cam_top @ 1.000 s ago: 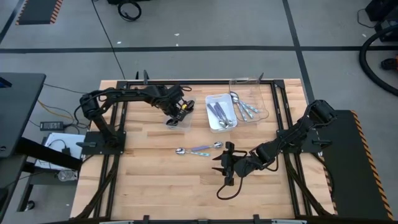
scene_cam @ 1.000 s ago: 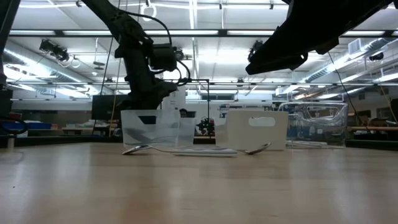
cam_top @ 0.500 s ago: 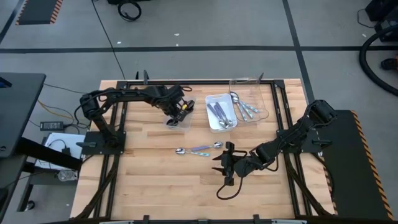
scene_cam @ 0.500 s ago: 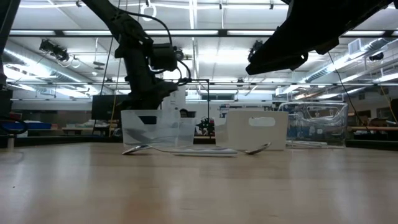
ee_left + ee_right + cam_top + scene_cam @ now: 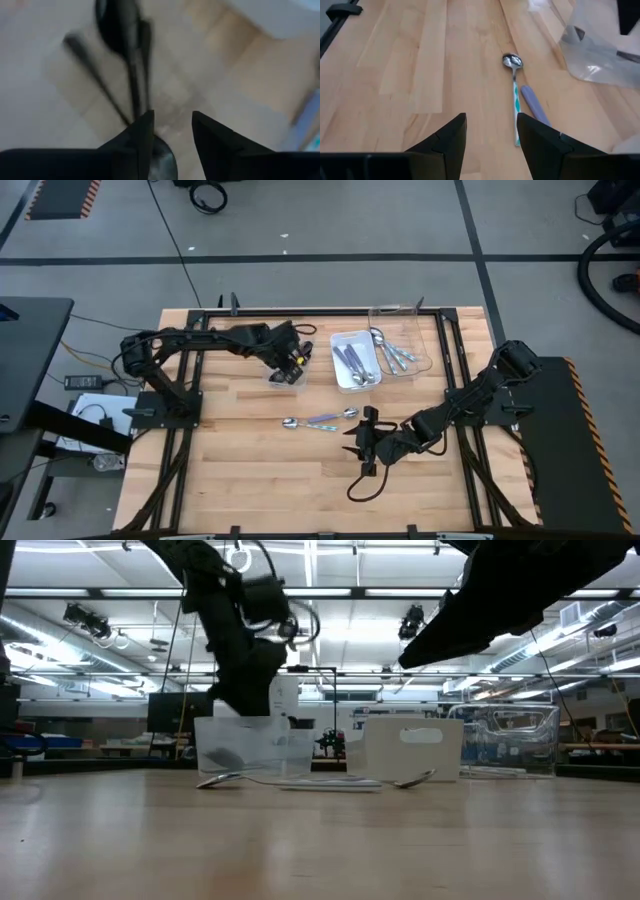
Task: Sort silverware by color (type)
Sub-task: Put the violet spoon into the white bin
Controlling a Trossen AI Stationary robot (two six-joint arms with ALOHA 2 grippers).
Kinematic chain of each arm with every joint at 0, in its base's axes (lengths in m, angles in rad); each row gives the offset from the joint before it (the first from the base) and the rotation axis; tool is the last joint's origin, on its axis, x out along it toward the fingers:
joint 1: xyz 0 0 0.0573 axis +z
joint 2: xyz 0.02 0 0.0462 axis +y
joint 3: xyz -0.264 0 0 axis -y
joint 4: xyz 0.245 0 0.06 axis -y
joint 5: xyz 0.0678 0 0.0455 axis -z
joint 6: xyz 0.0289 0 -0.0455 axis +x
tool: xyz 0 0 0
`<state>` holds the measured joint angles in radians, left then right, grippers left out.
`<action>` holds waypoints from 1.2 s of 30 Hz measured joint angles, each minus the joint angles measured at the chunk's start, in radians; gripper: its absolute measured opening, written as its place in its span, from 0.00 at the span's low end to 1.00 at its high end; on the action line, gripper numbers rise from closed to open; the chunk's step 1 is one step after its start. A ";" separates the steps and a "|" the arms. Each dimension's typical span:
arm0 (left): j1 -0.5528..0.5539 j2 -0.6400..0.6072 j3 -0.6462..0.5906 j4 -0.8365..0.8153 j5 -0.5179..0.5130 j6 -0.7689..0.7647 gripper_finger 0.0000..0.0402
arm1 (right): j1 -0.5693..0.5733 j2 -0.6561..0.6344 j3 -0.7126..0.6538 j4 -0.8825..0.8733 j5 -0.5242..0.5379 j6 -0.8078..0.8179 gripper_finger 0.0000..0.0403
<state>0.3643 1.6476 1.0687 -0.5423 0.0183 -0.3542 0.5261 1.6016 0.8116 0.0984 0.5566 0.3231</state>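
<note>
While the left gripper hangs over the small clear tray toward the left of the desk, its fingers stand slightly apart with nothing between them. Its wrist view looks down on dark spoons lying in that tray below the fingertips. My reading is that a dark spoon has just been dropped there, so this is the release at the end of one sorting pass.

The right gripper sits low over the middle of the desk, jaws apart and empty. Just ahead of it, the right wrist view shows two pieces left loose on the wood: a spoon with a teal-striped handle and, touching or just beside it, a piece with a purple handle. From above they lie end to end as a short row between the trays and the right gripper.

The white tray holds several purple-handled pieces, and the clear tray at the right holds light blue-handled ones.

Judging by that, the sort is nearly finished, with these two still to place. The next move probably falls to the right arm: come down over one handle, close on it without dragging its neighbour, and carry it to the tray of matching colour. Since the two lie so close, a narrow, well-centred pinch seems needed. The left arm would do well to lift clear of its tray.
</note>
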 joint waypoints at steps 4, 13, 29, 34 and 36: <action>-0.081 -0.069 0.000 0.024 -0.066 0.037 0.35 | -0.009 0.000 0.000 0.003 0.001 -0.045 0.46; -0.357 -0.121 0.001 0.069 -0.234 0.100 0.35 | -0.025 0.000 0.000 0.004 0.001 -0.138 0.46; -0.689 -0.108 -0.101 0.152 -0.420 -0.007 0.35 | -0.096 0.000 0.000 0.002 -0.067 -0.063 0.46; -0.737 -0.108 -0.156 0.229 -0.445 -0.020 0.35 | -0.123 0.000 0.000 0.003 -0.110 -0.022 0.46; -0.751 -0.108 -0.178 0.277 -0.463 -0.020 0.35 | -0.131 0.000 0.000 0.003 -0.123 -0.012 0.46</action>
<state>-0.3863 1.5391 0.8902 -0.2651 -0.4444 -0.3739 0.3954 1.6016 0.8115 0.1013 0.4335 0.3114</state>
